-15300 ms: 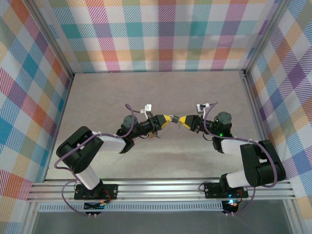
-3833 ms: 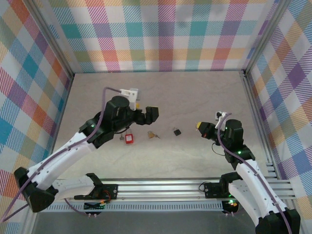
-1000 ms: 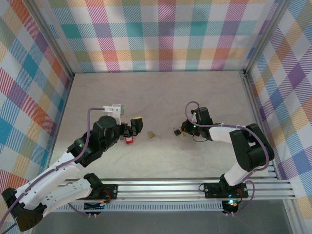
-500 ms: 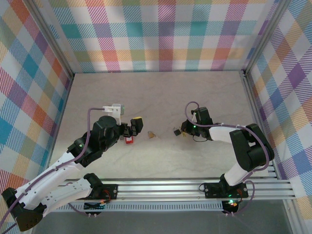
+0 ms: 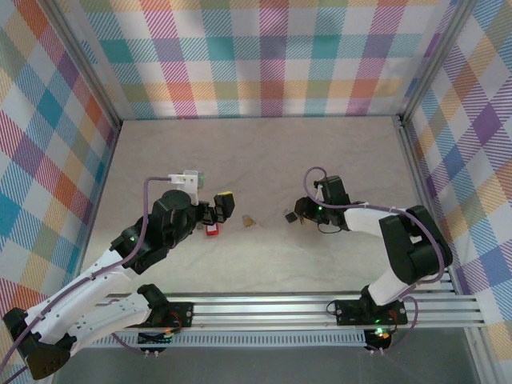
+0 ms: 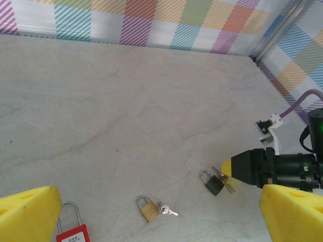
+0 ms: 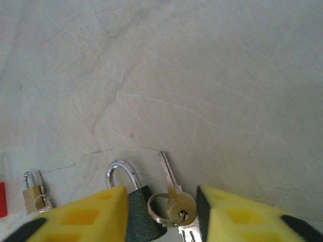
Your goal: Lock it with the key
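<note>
A small black padlock (image 7: 143, 214) lies on the table with a key ring and a brass key (image 7: 179, 207) beside its body. My right gripper (image 7: 161, 204) is low over them, open; the padlock body and the key's head lie between the yellow fingers (image 7: 237, 217). From above, this padlock (image 5: 286, 214) sits just left of the right gripper (image 5: 297, 216). The left wrist view shows the black padlock (image 6: 214, 183) too. My left gripper (image 5: 222, 206) hovers open above the table, holding nothing, its yellow fingertips (image 6: 28, 214) wide apart.
A brass padlock (image 5: 249, 220) with a silver key lies left of the black one. A red padlock (image 5: 212, 230) lies under the left gripper. Plaid walls (image 5: 264, 56) enclose three sides, and an aluminium rail (image 5: 264, 308) runs along the near edge.
My right gripper's jaws have parted from shut to open around the black padlock and its key. The left arm has moved up and to the left.
</note>
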### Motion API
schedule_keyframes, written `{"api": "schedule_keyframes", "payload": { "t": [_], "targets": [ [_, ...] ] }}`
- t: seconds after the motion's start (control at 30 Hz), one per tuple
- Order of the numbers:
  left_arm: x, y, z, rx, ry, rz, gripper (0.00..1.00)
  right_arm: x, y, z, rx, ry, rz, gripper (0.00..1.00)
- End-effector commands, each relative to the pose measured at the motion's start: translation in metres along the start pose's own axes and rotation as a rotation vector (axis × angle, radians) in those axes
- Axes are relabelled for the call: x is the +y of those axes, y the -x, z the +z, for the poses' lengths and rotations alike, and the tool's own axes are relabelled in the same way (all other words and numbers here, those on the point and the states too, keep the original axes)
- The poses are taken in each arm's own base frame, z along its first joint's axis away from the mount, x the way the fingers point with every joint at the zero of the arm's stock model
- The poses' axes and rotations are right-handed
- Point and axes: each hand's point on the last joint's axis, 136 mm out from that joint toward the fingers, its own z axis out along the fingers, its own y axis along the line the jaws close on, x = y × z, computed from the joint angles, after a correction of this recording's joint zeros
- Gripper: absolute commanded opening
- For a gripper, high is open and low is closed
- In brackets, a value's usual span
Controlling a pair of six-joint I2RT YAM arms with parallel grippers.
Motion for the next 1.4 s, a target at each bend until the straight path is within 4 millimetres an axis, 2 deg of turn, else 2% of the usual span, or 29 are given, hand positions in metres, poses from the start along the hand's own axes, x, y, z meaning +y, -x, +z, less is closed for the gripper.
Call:
{"api": "schedule_keyframes", "payload": {
  "t": [0.0, 0.1, 0.23, 0.33, 0.43, 0.53, 0.77, 0.9, 1.1, 1.27, 1.37],
  "targets": [
    [0.0, 0.006, -0.005, -0.033, 0.001, 0.001, 1.0, 0.013, 0.013, -0.013, -0.041, 0.008, -0.043, 0.5],
    [0.0, 0.007, -0.006, -0.04, -0.002, -0.001, 1.0, 0.017, 0.018, -0.022, -0.064, 0.005, -0.069, 0.6],
    [-0.001, 0.004, -0.004, -0.031, -0.004, -0.003, 1.0, 0.032, 0.027, -0.038, -0.091, 0.029, -0.126, 0.71],
    [-0.001, 0.003, -0.003, -0.029, -0.007, -0.008, 1.0, 0.046, 0.032, -0.053, -0.111, 0.049, -0.184, 0.86],
    [0.0, 0.002, -0.003, -0.03, -0.002, -0.011, 1.0, 0.055, 0.037, -0.07, -0.152, 0.041, -0.229, 0.95],
    [0.002, 0.001, -0.002, -0.03, 0.002, -0.011, 1.0, 0.067, 0.042, -0.088, -0.198, 0.058, -0.263, 1.0],
    [0.006, -0.003, 0.003, -0.025, 0.029, -0.01, 1.0, 0.083, 0.055, -0.132, -0.306, 0.042, -0.329, 0.99],
    [0.016, -0.002, 0.004, -0.026, 0.095, -0.033, 1.0, 0.078, 0.066, -0.156, -0.423, -0.001, -0.341, 0.99],
    [0.028, -0.004, 0.007, 0.002, 0.186, -0.035, 1.0, 0.054, 0.081, -0.187, -0.615, -0.138, -0.362, 0.99],
    [0.034, -0.006, 0.01, 0.002, 0.223, -0.028, 1.0, 0.023, 0.086, -0.199, -0.691, -0.317, -0.386, 0.99],
    [0.037, -0.007, 0.012, -0.014, 0.232, -0.034, 1.0, 0.008, 0.087, -0.196, -0.719, -0.396, -0.418, 0.99]
  ]
}}
